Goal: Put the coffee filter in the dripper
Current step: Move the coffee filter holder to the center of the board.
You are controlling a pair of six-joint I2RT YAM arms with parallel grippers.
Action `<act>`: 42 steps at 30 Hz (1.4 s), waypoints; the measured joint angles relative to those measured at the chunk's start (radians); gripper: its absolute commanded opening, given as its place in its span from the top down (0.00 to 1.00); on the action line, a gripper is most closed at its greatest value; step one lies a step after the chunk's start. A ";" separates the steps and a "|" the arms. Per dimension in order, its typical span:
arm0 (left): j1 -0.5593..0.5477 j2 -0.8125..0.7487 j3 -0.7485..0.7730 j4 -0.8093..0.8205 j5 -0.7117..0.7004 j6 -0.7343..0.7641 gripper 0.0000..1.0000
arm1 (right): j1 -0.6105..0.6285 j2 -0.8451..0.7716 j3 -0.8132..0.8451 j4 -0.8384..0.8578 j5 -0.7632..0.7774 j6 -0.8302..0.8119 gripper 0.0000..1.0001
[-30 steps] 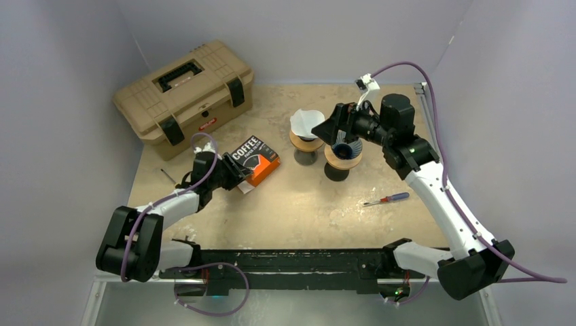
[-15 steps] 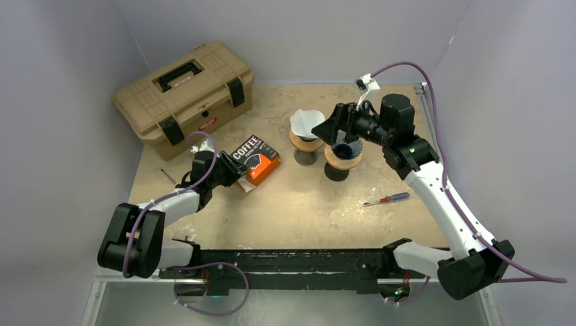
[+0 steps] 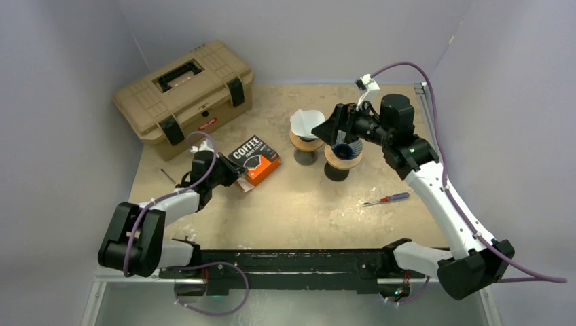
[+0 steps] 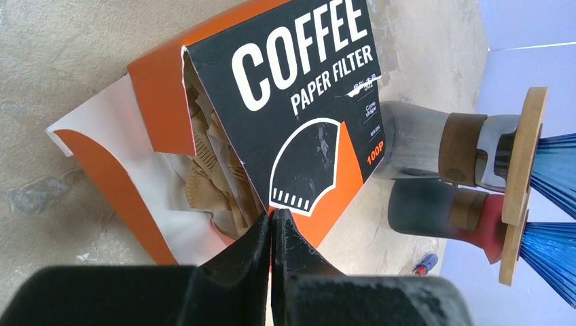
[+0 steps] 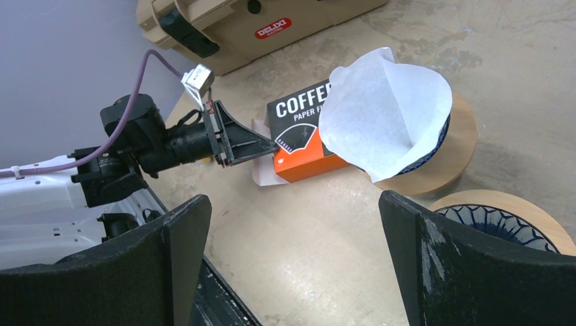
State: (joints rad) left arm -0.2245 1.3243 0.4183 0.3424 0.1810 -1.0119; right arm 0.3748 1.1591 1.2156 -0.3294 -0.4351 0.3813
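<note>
A white paper coffee filter (image 3: 306,122) sits open in the left dripper (image 3: 307,141), also in the right wrist view (image 5: 384,109). The right dripper (image 3: 343,156), with a blue ribbed inside and a wooden collar (image 5: 502,217), holds no filter. The orange and black coffee filter box (image 3: 255,159) lies open on the table, with brown filters (image 4: 210,176) showing inside. My left gripper (image 4: 272,214) is shut, its tips at the box's open edge (image 3: 238,175). My right gripper (image 5: 293,200) is open and empty, above the two drippers (image 3: 333,129).
A tan toolbox (image 3: 183,88) stands at the back left. A blue and red screwdriver (image 3: 386,199) lies right of centre. A small dark tool (image 3: 166,175) lies left of the left arm. Grey walls close in the table.
</note>
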 measured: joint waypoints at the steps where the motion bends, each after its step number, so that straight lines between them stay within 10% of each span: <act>1: 0.000 -0.009 0.000 -0.010 0.002 0.001 1.00 | 0.000 0.000 0.000 0.000 0.000 0.000 0.03; 22: -0.008 -0.175 -0.041 -0.213 0.205 0.142 1.00 | 0.000 0.014 0.000 -0.005 0.026 -0.001 0.02; 32: -0.178 -0.100 -0.001 -0.224 0.235 0.185 1.00 | 0.000 0.014 0.000 -0.007 0.031 -0.003 0.02; 42: -0.188 -0.163 0.019 -0.281 0.165 0.197 0.39 | 0.000 0.014 0.000 -0.016 0.037 -0.006 0.02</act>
State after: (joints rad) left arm -0.4129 1.1610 0.4370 0.0612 0.3462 -0.8146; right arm 0.3748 1.1736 1.2156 -0.3458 -0.3977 0.3752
